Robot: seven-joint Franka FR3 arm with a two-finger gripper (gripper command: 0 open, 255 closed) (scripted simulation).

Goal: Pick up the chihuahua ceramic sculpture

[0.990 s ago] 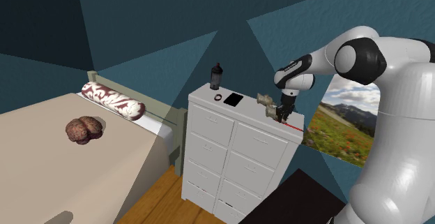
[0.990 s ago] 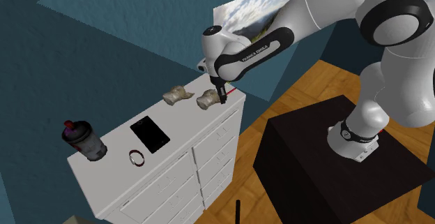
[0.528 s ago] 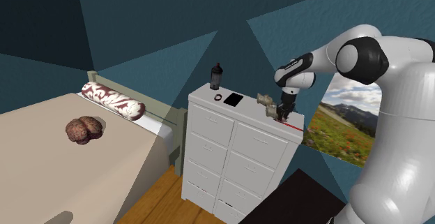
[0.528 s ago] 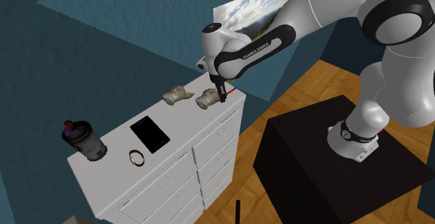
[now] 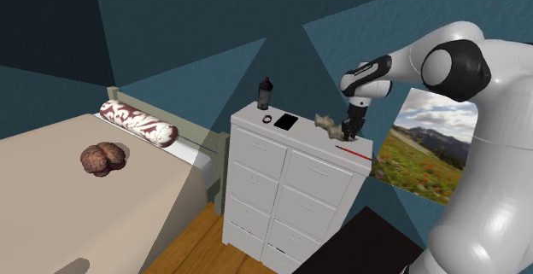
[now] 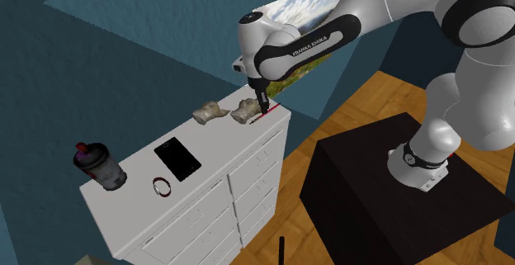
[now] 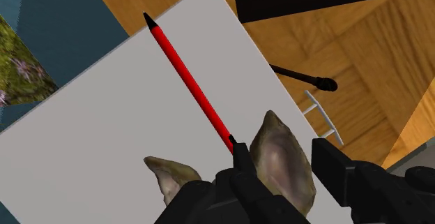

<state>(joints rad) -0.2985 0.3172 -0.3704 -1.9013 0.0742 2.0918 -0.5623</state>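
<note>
The chihuahua sculpture [image 6: 244, 111] is a small tan figure with pointed ears. My gripper [image 6: 262, 109] is shut on it near the right end of the white dresser [image 6: 206, 197], a little above the top. In the wrist view one ear [image 7: 279, 161] sits clasped between the black fingers [image 7: 244, 168] of my gripper [image 7: 289, 177], and the other ear [image 7: 171, 177] sticks out beside them. In the shoulder view my gripper [image 5: 348, 133] hangs over the dresser's [image 5: 282, 174] right end and hides most of the figure.
A second tan figurine [image 6: 208, 111] lies just beside the held one. A red pen [image 7: 188, 83] rests under the gripper. A black phone [image 6: 177, 158], a ring [image 6: 162, 186] and a dark bottle [image 6: 99, 166] stand further along the dresser. The bed [image 5: 77, 204] is beyond it.
The gripper has risen a little with the chihuahua sculpture in it, off the dresser top. The red pen is now uncovered below it.
</note>
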